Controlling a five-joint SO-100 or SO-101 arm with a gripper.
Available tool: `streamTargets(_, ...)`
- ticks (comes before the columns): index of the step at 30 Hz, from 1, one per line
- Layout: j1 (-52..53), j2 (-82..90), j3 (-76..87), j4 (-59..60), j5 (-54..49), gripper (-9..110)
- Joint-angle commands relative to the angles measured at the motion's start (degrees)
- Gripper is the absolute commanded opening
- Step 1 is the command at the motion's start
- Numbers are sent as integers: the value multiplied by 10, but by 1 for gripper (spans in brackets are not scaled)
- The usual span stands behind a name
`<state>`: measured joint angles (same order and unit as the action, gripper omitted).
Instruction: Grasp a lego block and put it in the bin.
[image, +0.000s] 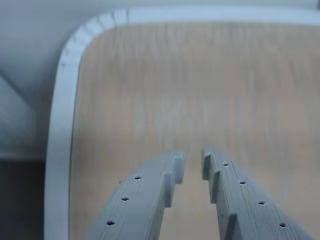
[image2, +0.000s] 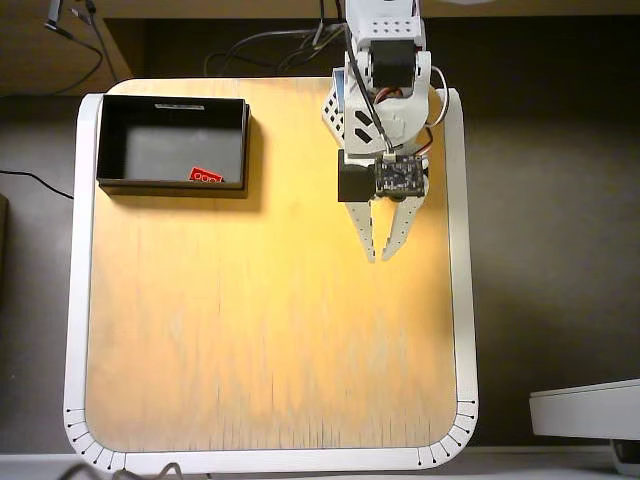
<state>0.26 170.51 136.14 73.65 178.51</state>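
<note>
Gripper (image2: 379, 257): two pale grey printed-plastic fingers, long and tapering, with stepped inner edges and small round holes along their faces; the tips stand close together with only a narrow slit between them, and nothing is held. In the wrist view the gripper (image: 193, 159) hangs over bare wood.
Fingers (image: 150, 200): matte, finely layered surface, notched like shallow stairs toward the tips.
Circuit board (image2: 399, 176): small dark square just behind the gripper's base, mounted on the wrist beside a black cube-shaped block.
Arm (image2: 385, 75): white plastic shells and a dark servo body behind the gripper, with thin cables running along it.
Bench (image2: 270, 330): light wood-grain top, smooth and bare under the gripper, with rounded corners.
Bench edge (image: 62, 130): white band around the wood, curving at the corner, with short dark tick marks along the curve.
Bin (image2: 243, 140): shallow rectangular black box with thin upright walls and a dark grey floor, well apart from the gripper, to its left in the overhead view and nearer the arm's base end of the bench.
Lego block (image2: 206, 176): small bright red rectangular brick, lying on the bin's floor against the wall nearest the gripper's end, well apart from the gripper.
</note>
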Motion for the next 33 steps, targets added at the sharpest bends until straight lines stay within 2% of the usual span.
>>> streamTargets(1,-5,50,48,-34,6,0)
streamTargets(10,-7,162,203,-35,13,0)
streamTargets(33,-7,184,456,-35,62,0)
